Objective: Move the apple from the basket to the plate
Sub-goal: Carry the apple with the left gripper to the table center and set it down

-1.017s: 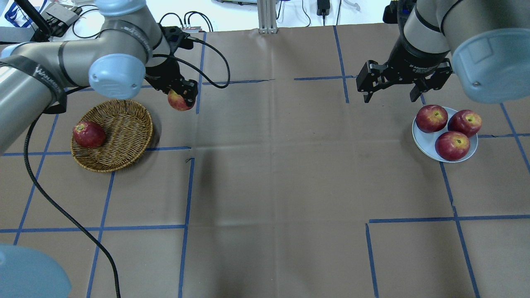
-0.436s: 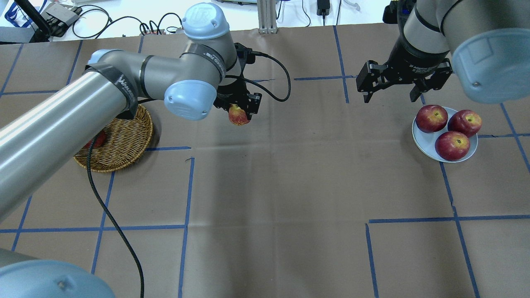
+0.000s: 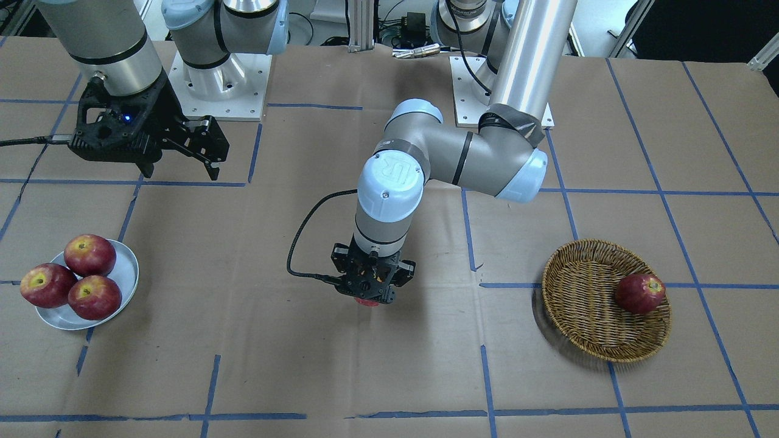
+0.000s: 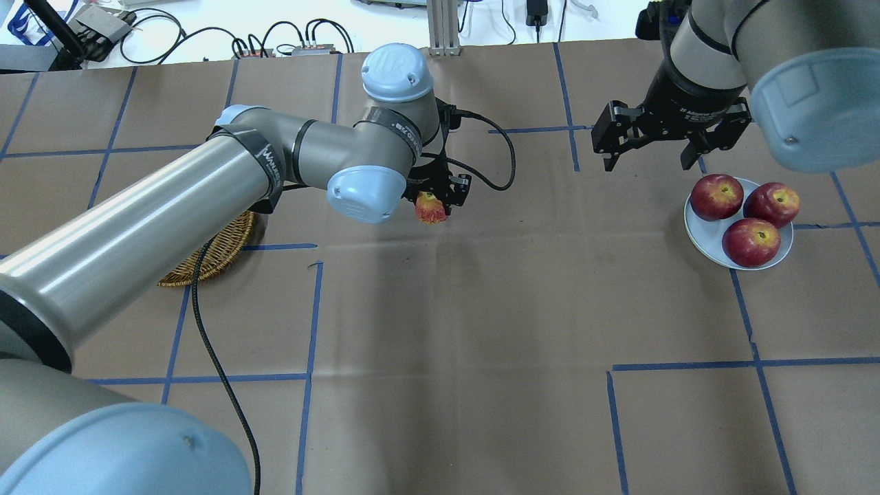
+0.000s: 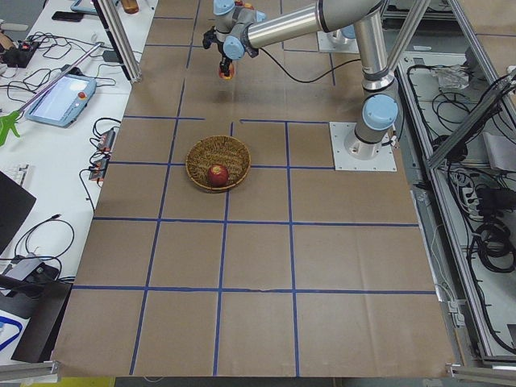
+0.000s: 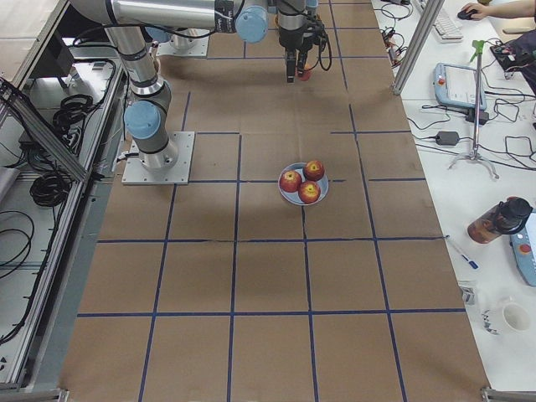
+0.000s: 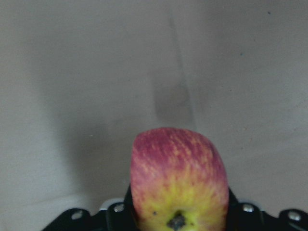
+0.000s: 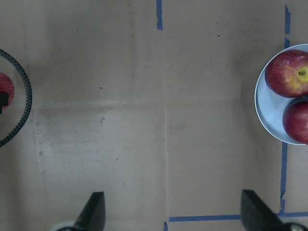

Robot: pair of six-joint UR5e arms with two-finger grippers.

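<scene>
Your left gripper [image 4: 436, 203] is clamped on the apple [image 7: 178, 187]. The wrist view gives you the close-up: red on top, yellow streaks spreading around the stem, black gripper body framing it below. The apple hangs in the air above the table [image 4: 481, 323], well apart from the plate [image 4: 701, 237], out toward the table's middle, with bare brown paper under it.

Count with me.
- **Plate:** one, carrying three darker apples [image 4: 751, 242] packed close together and covering most of it, so only a sliver of bare white shows at the rim.
- **Basket:** one basket [image 3: 584, 307], farther from the plate than the held apple and beyond it.
- **In the basket:** one lone apple [image 3: 639, 293], deep red, resting against the wall on the side away from the plate.
- **Total:** five apples in all, one in the grip, one in the basket and three on the plate.

Two arms, two grippers. Your right gripper [image 4: 647, 161] hangs near the plate, raised and off to one side rather than over it. Its jaws stand wide apart, and bare table shows between them in its wrist view. That same view catches the plate's edge and two of the three darker apples at the frame's side.
</scene>
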